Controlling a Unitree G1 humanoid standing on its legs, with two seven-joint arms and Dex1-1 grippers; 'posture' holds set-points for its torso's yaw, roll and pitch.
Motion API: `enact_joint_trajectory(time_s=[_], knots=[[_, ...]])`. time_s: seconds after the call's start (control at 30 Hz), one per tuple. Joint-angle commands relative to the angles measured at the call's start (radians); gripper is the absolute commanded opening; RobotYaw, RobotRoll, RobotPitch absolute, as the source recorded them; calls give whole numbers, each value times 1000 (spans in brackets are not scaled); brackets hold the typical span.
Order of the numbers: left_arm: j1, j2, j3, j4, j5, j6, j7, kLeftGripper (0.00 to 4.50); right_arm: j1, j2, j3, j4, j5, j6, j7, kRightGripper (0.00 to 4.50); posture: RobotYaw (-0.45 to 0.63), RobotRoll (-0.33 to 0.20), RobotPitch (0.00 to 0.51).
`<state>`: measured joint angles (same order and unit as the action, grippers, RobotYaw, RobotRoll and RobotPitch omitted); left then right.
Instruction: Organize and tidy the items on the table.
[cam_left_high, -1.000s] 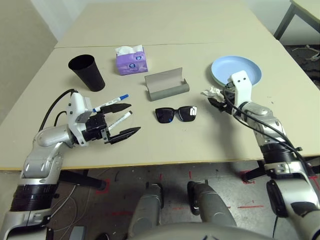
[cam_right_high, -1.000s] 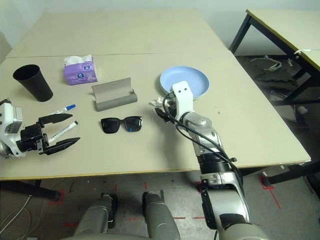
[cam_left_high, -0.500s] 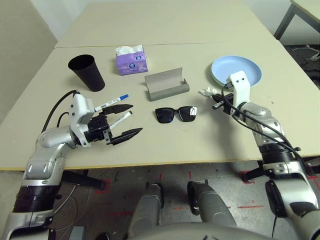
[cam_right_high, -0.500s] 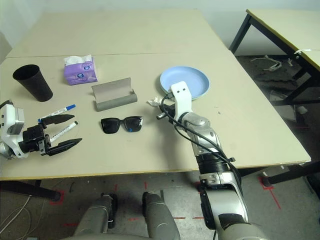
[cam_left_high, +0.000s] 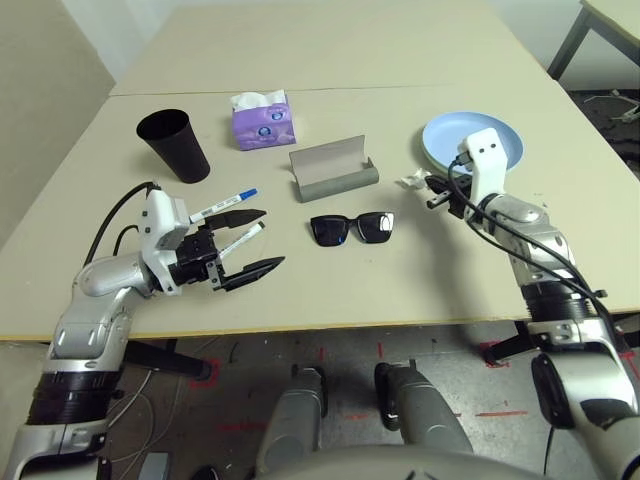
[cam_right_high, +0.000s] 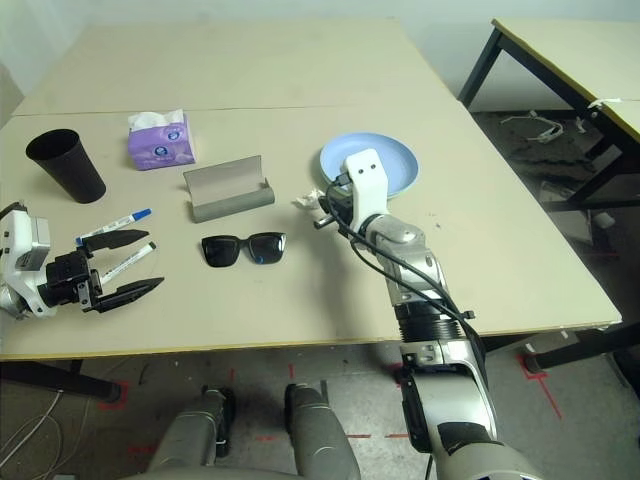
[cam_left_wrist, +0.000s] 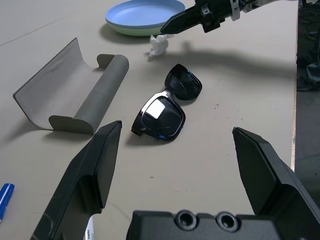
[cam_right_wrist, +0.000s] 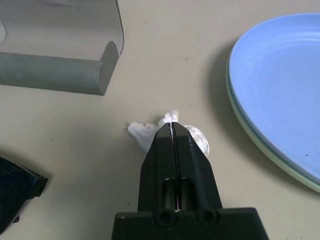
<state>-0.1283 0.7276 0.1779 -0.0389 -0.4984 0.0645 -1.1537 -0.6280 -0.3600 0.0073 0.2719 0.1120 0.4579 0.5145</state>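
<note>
The white tissue wad (cam_right_wrist: 167, 131) lies loose on the table (cam_right_high: 300, 300), just past the fingertips of the right hand (cam_right_wrist: 171, 131) and beside the near rim of the stacked plates (cam_right_wrist: 280, 95), the blue one on top of a green one. A second ago the right hand sat lower and nearer the sunglasses side, with its fingers parted around the wad; now it has lifted and drawn toward the plates, and its two black fingers are pressed flat together with nothing between them. My reading is that the pinch closed on air or slipped off, so the wad is not yet secured and the grasp will likely need repeating.

The wad looks small, crumpled and light, with ragged edges, likely to shift at a slight nudge.

The left hand (cam_left_high: 245, 242) has barely moved. It hovers with fingers spread wide and empty, the black-capped marker (cam_left_high: 240, 241) lying between its fingertips and the blue-capped marker (cam_left_high: 222, 205) just beyond them. Ahead of it lie the black sunglasses (cam_left_wrist: 167, 106), and behind those the open grey glasses case (cam_left_wrist: 75, 92).
</note>
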Motion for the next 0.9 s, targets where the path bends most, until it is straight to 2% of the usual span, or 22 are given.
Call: enact_joint_trajectory(time_s=[0.03, 0.17, 0.23, 0.3, 0.63, 0.9], knots=[[0, -5, -13, 15, 16, -10, -5, 4500, 1, -9, -2, -23, 3, 12, 1, 31, -100, 0, 159], [-7, -9, -16, 23, 20, -14, -6, 4500, 2, -12, 6, -23, -4, 20, 1, 31, -101, 0, 162], [-8, -10, -15, 24, 22, -15, -7, 4500, 7, -11, 12, -24, -8, 23, -2, 401, -101, 0, 162], [-7, -10, -15, 24, 23, -14, -6, 4500, 9, -6, 12, -25, -7, 25, -4, 963, -100, 0, 163], [13, -6, -5, 5, 21, -7, 2, 4500, 10, 11, 26, 17, -16, 3, -11, 4471, -88, 0, 166], [26, -5, -1, -7, 17, -4, 10, 4500, -40, 54, 38, 135, -40, -37, -32, 4471, -78, 0, 168]])
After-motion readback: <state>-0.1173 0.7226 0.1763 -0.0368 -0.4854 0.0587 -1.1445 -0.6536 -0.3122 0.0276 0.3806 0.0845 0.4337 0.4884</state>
